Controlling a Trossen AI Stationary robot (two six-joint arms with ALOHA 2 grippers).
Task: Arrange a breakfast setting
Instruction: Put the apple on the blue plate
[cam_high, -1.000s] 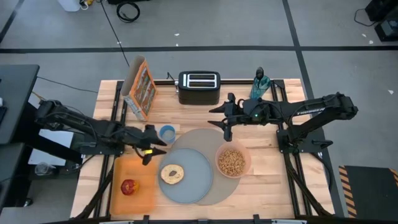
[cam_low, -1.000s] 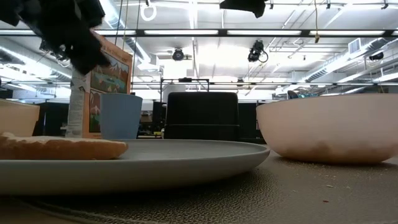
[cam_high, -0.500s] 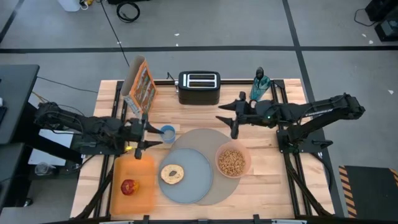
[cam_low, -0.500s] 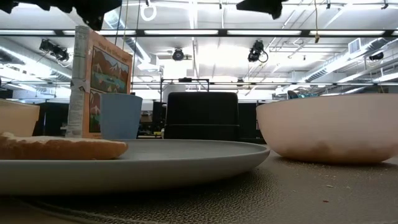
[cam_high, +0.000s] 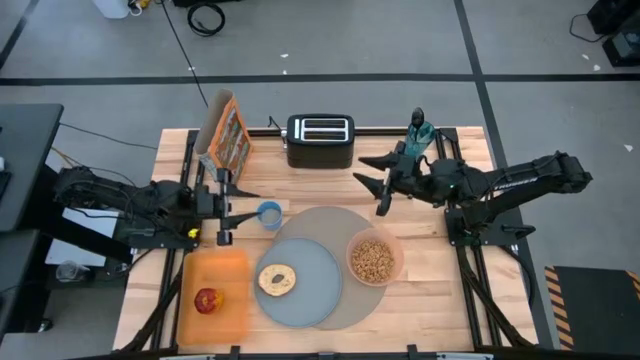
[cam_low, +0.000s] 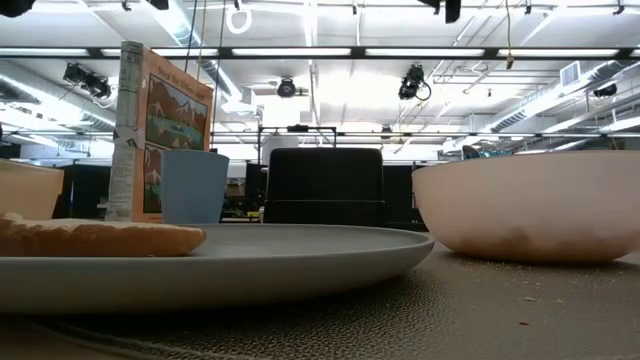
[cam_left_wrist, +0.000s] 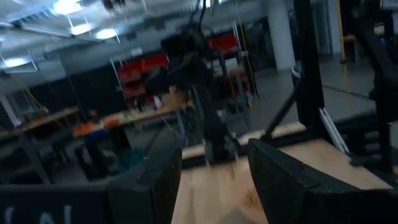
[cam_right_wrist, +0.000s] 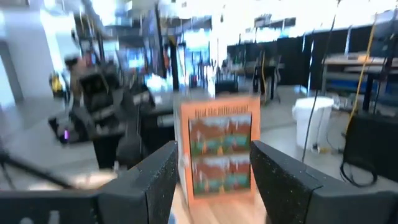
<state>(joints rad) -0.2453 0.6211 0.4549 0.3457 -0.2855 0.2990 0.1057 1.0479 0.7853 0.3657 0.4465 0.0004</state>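
Note:
The round grey mat (cam_high: 330, 225) lies mid-table with the blue-grey plate (cam_high: 315, 290) on its near left. The toasted bagel (cam_high: 276, 280) lies on the plate, also in the low view (cam_low: 100, 238). The pink bowl of cereal (cam_high: 374, 258) stands on the mat's right, also in the low view (cam_low: 530, 205). The red apple (cam_high: 208, 300) sits on the orange board (cam_high: 225, 275). No spoon shows. My left gripper (cam_high: 224, 207) is open and empty, raised left of a blue cup (cam_high: 268, 213). My right gripper (cam_high: 378, 184) is open and empty, raised beyond the mat.
A black toaster (cam_high: 320, 140) stands at the far edge. A cereal box (cam_high: 225, 140) stands far left, also in the right wrist view (cam_right_wrist: 219, 146). A green bottle (cam_high: 417, 133) stands at the far right. Bare wood lies right of the bowl.
My left gripper has moved toward the table's far edge and risen out of the low view, turning its fingers crosswise. My right gripper has drawn back toward the table's right and far edge. Nothing on the table has moved.

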